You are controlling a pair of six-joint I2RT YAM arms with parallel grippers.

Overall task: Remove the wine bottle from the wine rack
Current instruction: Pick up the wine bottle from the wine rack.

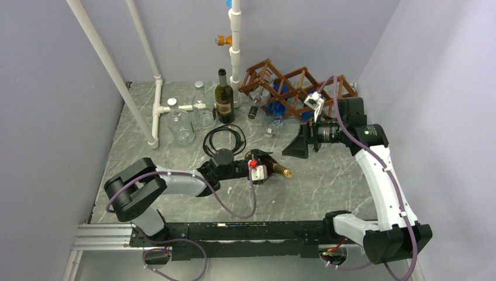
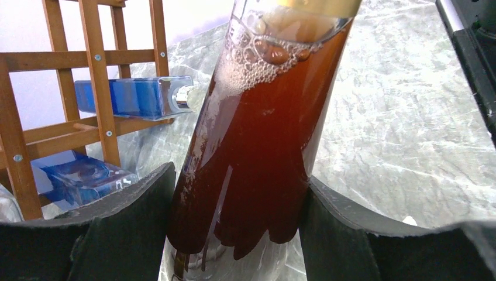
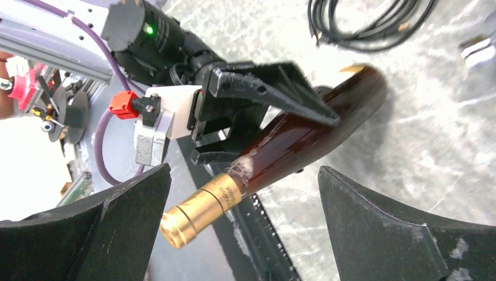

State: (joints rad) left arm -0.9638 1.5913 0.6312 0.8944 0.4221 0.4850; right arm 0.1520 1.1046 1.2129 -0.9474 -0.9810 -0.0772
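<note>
The wine bottle [image 1: 275,168], dark brown with a gold foil cap [image 3: 199,211], is held tilted, neck up, over the middle of the table, well off the brown wooden wine rack [image 1: 298,88] at the back right. My left gripper [image 1: 261,165] is shut on the bottle's body, and its black fingers [image 2: 140,211] press both sides of the glass [image 2: 251,146]. My right gripper [image 1: 292,141] stands wide open just right of the cap, touching nothing. In the right wrist view the gripper [image 3: 244,170] frames the bottle's neck from a distance. The bottle is held clear of the table.
Blue bottles [image 2: 134,96] lie in the rack's cells [image 2: 99,88]. A dark green bottle [image 1: 223,96] stands at the back, with glass jars [image 1: 182,126] and white pipes [image 1: 157,105] to its left. A coiled black cable [image 1: 224,139] lies behind the left gripper.
</note>
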